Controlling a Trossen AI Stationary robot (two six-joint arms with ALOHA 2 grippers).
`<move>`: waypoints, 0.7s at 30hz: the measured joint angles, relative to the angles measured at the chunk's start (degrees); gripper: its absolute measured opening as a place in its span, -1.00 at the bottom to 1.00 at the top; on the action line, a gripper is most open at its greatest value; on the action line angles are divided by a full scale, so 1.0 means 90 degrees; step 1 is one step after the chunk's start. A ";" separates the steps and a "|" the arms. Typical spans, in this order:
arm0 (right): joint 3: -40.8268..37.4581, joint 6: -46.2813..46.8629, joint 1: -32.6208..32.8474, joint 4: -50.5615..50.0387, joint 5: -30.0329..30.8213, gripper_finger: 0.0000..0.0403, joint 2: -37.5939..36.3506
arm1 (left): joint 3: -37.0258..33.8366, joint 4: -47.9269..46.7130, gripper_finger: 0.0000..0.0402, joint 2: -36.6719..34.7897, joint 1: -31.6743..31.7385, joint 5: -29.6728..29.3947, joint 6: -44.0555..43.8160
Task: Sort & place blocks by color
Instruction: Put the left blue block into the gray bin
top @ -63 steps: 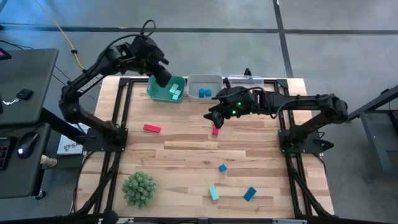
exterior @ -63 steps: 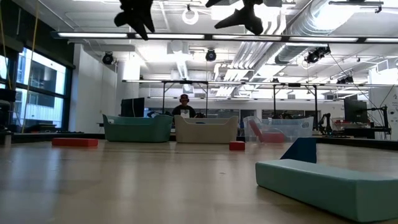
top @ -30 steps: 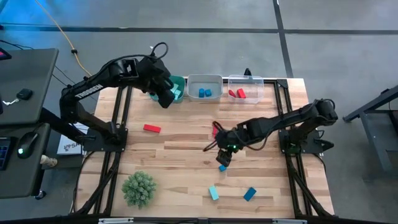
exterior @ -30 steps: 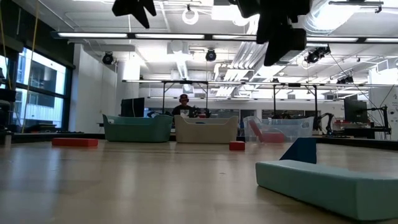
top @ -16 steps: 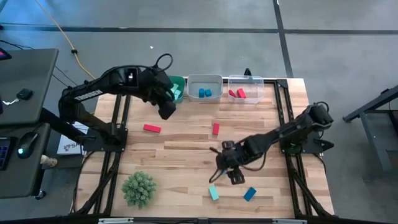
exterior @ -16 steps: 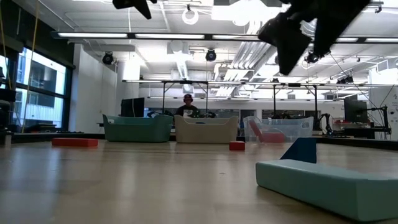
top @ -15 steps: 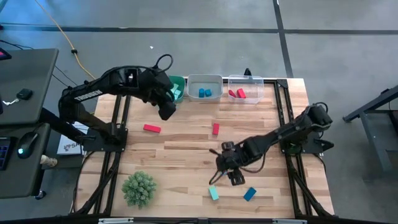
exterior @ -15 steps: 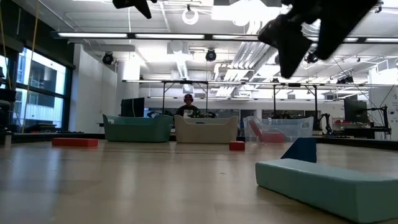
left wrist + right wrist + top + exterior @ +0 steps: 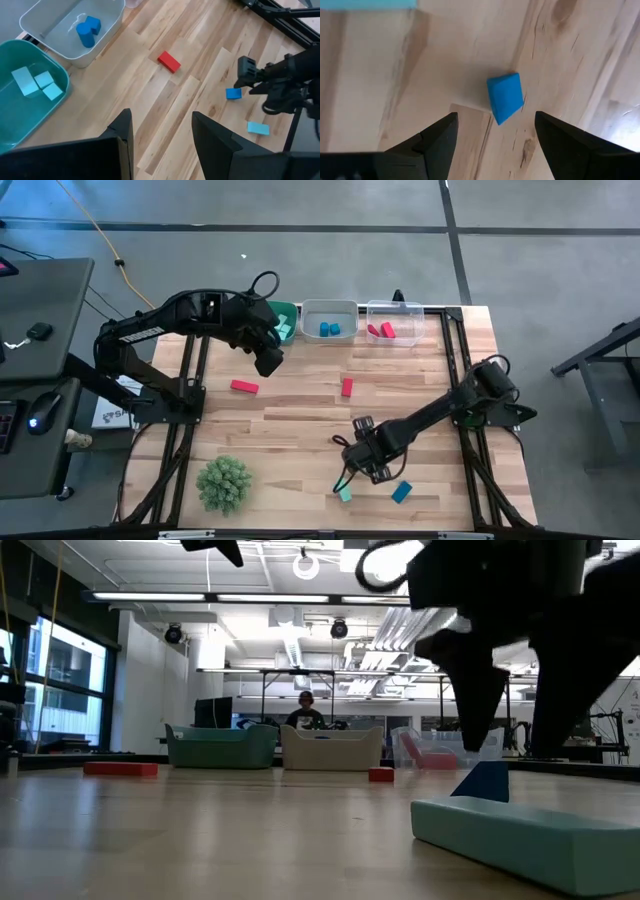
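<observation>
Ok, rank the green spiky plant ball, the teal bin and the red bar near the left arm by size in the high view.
1. Green spiky plant ball, largest.
2. Teal bin: partly hidden by the left arm, so its rank is unsure.
3. Red bar, clearly smallest.

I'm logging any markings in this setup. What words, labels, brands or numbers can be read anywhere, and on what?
"SA...": only these first letters show on a white sheet on the floor left of the table; the rest is hidden behind the frame.
No lettering is readable on the blocks, the bins or the arms.
</observation>
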 joint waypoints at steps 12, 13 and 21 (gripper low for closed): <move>0.0000 0.0143 -0.0076 0.0073 0.0321 0.26 0.0245 | 0.0000 0.0000 -0.40 0.0000 0.0000 -0.0045 -0.0002; 0.0000 0.0200 -0.0113 0.0078 0.0298 0.26 0.0245 | 0.0000 0.0000 -0.40 0.0000 0.0000 -0.0050 -0.0002; -0.0124 0.0252 -0.0346 0.0233 0.0196 0.25 0.0243 | 0.0000 0.0000 -0.40 0.0000 0.0000 -0.0050 -0.0002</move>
